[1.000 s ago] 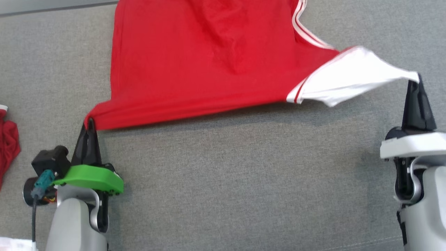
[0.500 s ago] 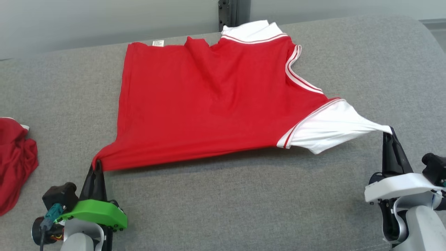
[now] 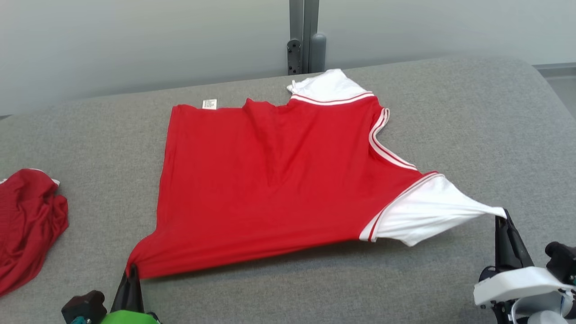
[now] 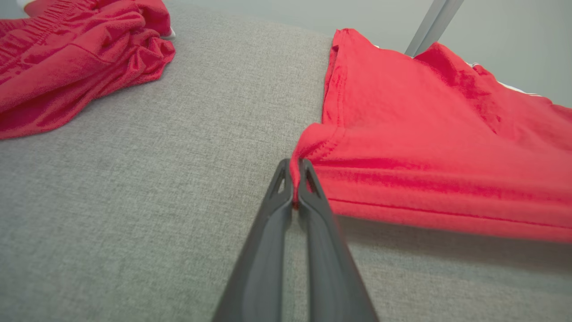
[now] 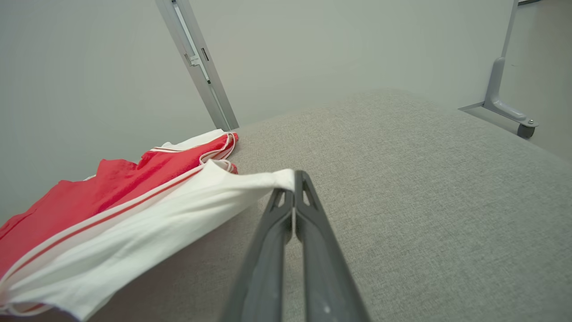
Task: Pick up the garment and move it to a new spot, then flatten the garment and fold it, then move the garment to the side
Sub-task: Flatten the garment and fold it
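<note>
The garment is a red shirt with white sleeves and striped trim, spread across the grey table, its near edge lifted. My left gripper is shut on the shirt's near left hem corner; the left wrist view shows my left gripper pinching the red cloth. My right gripper is shut on the tip of the white sleeve, pulled taut to the right. In the right wrist view my right gripper clamps that sleeve.
A second crumpled red garment lies at the table's left edge, also in the left wrist view as a red heap. A metal post stands behind the table against a pale wall. The table's right corner is rounded.
The head camera has tilted up, showing the far table edge and wall. Both grippers keep their grips on the shirt, which stays stretched between them.
</note>
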You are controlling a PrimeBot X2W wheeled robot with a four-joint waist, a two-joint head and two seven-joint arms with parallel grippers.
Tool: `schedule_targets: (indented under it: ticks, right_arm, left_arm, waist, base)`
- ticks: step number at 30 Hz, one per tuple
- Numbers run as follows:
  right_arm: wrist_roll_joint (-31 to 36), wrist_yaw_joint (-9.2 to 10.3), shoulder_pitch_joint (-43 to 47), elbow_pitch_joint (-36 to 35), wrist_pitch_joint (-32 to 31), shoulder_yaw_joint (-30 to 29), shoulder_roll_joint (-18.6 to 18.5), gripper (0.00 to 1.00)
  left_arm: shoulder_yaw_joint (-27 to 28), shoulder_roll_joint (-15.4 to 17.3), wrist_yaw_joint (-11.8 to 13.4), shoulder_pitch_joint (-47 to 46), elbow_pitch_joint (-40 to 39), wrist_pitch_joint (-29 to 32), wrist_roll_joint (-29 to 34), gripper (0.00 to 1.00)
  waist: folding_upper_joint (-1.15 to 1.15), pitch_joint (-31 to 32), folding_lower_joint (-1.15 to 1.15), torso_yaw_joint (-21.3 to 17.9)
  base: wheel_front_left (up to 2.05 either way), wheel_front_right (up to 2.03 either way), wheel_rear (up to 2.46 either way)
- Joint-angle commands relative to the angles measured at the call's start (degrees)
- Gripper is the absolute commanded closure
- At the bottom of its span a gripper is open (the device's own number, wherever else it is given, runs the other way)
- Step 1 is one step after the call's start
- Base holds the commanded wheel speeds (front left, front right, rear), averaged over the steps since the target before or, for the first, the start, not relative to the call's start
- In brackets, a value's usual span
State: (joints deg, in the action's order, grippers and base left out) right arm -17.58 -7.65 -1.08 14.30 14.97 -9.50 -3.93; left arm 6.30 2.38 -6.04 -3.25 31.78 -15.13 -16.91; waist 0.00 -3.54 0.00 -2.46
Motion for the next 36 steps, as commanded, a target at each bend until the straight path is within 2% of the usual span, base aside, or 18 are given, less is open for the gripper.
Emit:
schedule_targets:
  ticks: [1,11,16,20,26,36]
  right_arm:
    - [-0.63,0.29,1.86,-0.68,0.31,-0.57,-0.99,1.0]
    - [-2.06,0.32,9.93,-5.09,0.31,-0.8,-0.24,1.0]
    - [-2.15,0.35,11.13,-6.2,0.32,-0.52,0.12,1.0]
    - [-3.13,0.26,8.02,-7.35,0.31,3.14,0.42,1.0]
    - [-4.78,0.21,1.13,-5.27,0.25,9.23,-0.69,1.0]
    - [-2.53,0.21,-10.66,2.44,0.25,9.61,-1.32,1.0]
  left_arm:
    - [0.96,0.98,1.05,2.12,-0.13,0.0,-0.41,1.0]
    - [1.09,0.99,2.34,7.84,-3.07,0.0,-2.41,1.0]
    - [-0.38,0.97,1.96,8.21,-3.56,0.0,-2.29,1.0]
    - [-2.18,0.86,1.63,5.09,-5.66,0.0,-1.61,1.0]
    - [-4.16,0.73,1.11,0.42,-6.82,0.0,-0.6,1.0]
    - [-6.84,0.72,0.77,-8.07,-3.68,0.0,0.02,1.0]
  waist:
    - [0.0,2.06,0.0,-0.31]
    - [0.0,3.83,0.0,-0.71]
    - [0.0,3.15,0.0,-0.85]
    - [0.0,1.29,0.0,-0.61]
    - [0.0,-2.16,0.0,-0.03]
    - [0.0,-7.07,0.0,1.57]
  base:
    - [0.0,0.0,0.0]
    - [0.0,0.0,0.0]
    - [0.0,0.0,0.0]
    - [0.0,0.0,0.0]
    - [0.0,0.0,0.0]
    - [0.0,0.0,0.0]
